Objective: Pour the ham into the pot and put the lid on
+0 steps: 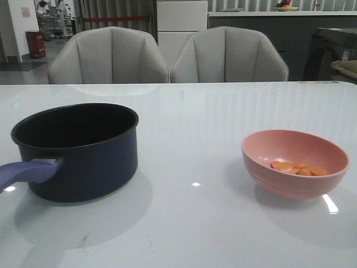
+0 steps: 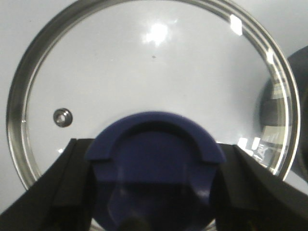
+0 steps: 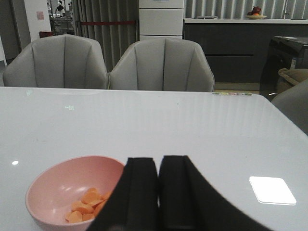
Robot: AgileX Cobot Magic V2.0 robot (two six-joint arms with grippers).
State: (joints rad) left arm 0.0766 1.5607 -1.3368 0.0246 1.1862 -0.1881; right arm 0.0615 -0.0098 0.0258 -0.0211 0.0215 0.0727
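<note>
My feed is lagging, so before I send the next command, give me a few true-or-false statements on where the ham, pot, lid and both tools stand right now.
1. The ham lies in the pink bowl. True.
2. The pot already holds ham. False: its inside shows only black.
3. The lid sits on the pot. False: the pot is uncovered in the front view; the lid lies beside it on the white table.
4. The left tool has its fingers on either side of the lid's knob. True.
5. The right tool is wide open. False: its fingers are pressed together, holding nothing.
</note>
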